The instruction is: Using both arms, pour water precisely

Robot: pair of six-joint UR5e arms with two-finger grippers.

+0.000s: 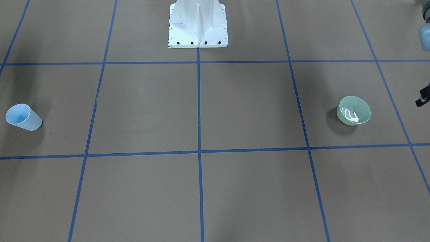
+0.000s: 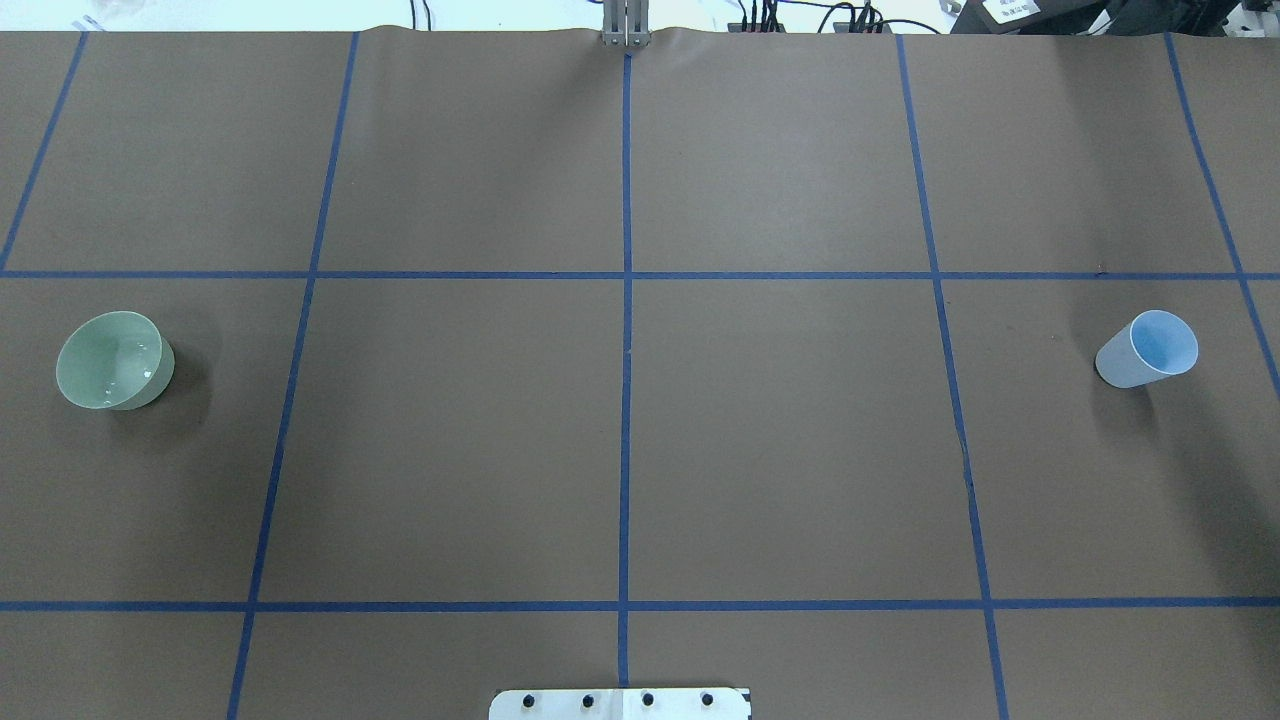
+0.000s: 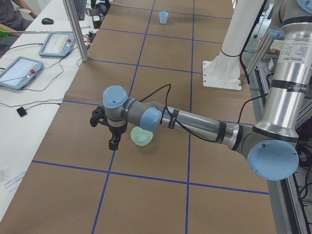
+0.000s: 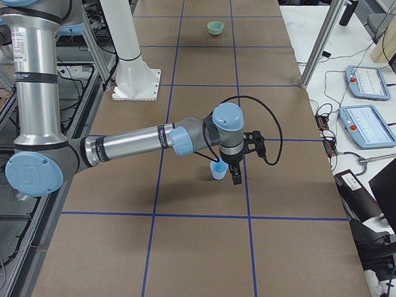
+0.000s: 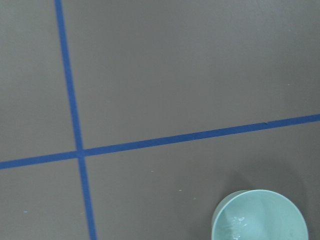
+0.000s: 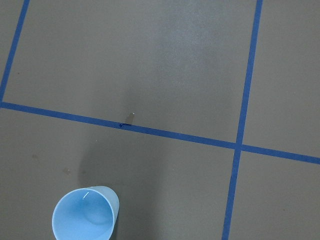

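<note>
A pale green bowl (image 1: 353, 110) stands on the robot's left side of the table; it also shows in the overhead view (image 2: 112, 360) and the left wrist view (image 5: 260, 216). Whitish glints in it are the water (image 1: 351, 115). A light blue cup (image 1: 23, 117) stands upright on the robot's right side; it also shows in the overhead view (image 2: 1150, 348) and the right wrist view (image 6: 85, 215). My left gripper (image 3: 112, 137) hangs beside the bowl, apart from it. My right gripper (image 4: 236, 173) hangs beside the cup. Both are open.
The white pedestal (image 1: 198, 27) stands at the robot's edge of the table, in the middle. Blue tape lines divide the brown table cover (image 2: 780, 430) into squares. Tablets (image 3: 16, 71) and a seated operator (image 3: 3, 5) are at the side bench.
</note>
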